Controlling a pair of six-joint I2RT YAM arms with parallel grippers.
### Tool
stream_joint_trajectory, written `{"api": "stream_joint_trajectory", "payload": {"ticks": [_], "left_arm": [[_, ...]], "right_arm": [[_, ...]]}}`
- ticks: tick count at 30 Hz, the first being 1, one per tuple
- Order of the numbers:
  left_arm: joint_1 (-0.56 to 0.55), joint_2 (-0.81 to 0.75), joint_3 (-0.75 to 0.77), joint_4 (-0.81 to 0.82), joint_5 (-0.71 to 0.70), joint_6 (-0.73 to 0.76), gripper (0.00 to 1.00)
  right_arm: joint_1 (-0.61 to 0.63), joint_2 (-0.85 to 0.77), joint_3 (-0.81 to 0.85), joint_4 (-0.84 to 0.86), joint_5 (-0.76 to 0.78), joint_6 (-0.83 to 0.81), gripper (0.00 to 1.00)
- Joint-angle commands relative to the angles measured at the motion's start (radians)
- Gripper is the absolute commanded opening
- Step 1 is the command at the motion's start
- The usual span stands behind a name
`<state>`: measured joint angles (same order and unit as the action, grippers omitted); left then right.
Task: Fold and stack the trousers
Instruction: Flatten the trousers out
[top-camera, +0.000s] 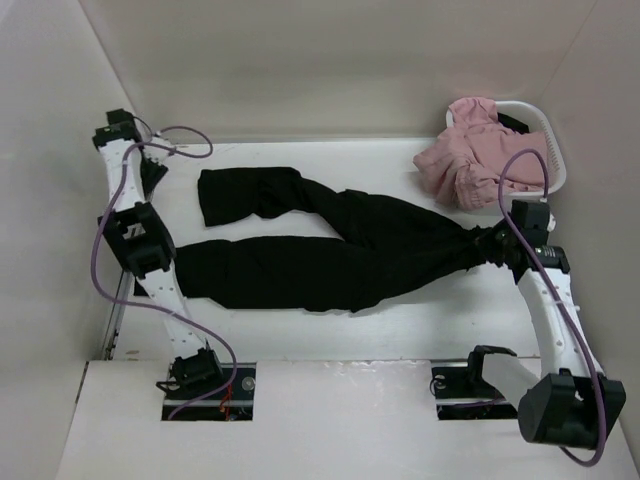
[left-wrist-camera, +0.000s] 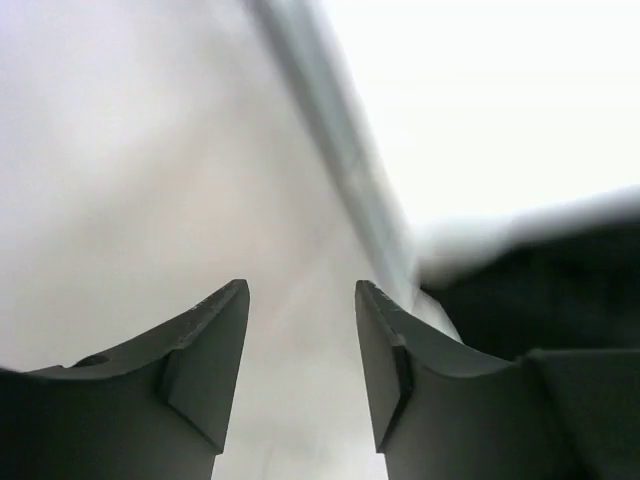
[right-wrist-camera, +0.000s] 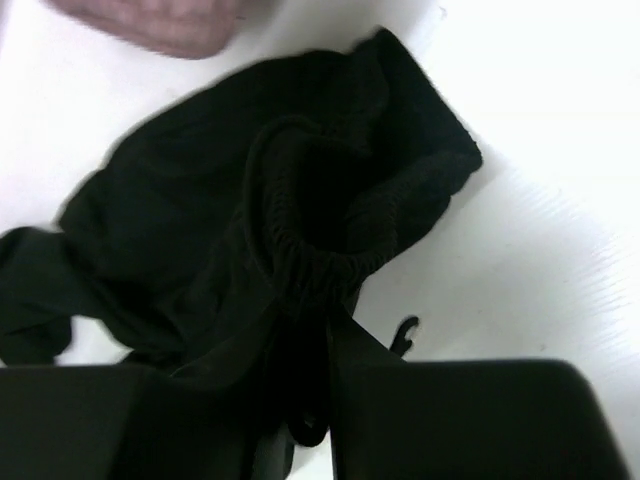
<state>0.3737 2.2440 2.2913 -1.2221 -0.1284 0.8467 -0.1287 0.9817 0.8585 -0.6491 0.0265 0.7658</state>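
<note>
The trousers (top-camera: 330, 250) lie across the middle of the table (top-camera: 300, 335). The waist is at the right and both legs run left.

The right gripper (top-camera: 497, 245) is clenched on the gathered waistband (right-wrist-camera: 300, 250). In the right wrist view the elastic bunches into a loop just ahead of the fingers. The left gripper (left-wrist-camera: 300, 300) is released and holds nothing. It hovers by the far-left wall, just beside the end of the far leg (top-camera: 235, 195).

We judge the step in hand to be spreading the garment flat before the first fold.
- We hold the waist taut and low with the right arm.
- We bring the left gripper down onto one leg end and pinch the hem, not a loose crease.
- We draw the two ends apart until the twist in the far leg comes out.
- We lay one leg on the other only after both lie flat.

The risk is that a pull at one bunched point ropes the fabric rather than flattening it.

The fabric is black, soft and wrinkled. The near leg (top-camera: 250, 272) lies fairly flat. The far leg is twisted and crosses toward it near the crotch.

A pink garment (top-camera: 465, 160) spills from a white basket (top-camera: 556, 165) at the far right, near the waist but apart from it.
</note>
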Motion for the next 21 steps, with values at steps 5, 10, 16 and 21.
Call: {"api": "stream_joint_trajectory", "payload": {"ticks": [5,10,16,21], "left_arm": [[0.033,-0.154,-0.152,-0.014,0.163,-0.141,0.49],[0.122,-0.381,-0.559,0.047,0.179,-0.092,0.50],[0.163,-0.420,-0.828,0.096,0.228,-0.130,0.47],[0.129,-0.402,-0.888,0.226,0.196,-0.176,0.47]], "right_arm": [[-0.013,-0.023,-0.039,0.105,-0.014,-0.019,0.36],[-0.059,-0.104,-0.162,0.101,-0.026,0.027,0.44],[-0.082,-0.155,-0.262,0.105,-0.027,0.118,0.71],[-0.078,-0.133,-0.326,0.135,-0.033,0.171,0.91]]}}
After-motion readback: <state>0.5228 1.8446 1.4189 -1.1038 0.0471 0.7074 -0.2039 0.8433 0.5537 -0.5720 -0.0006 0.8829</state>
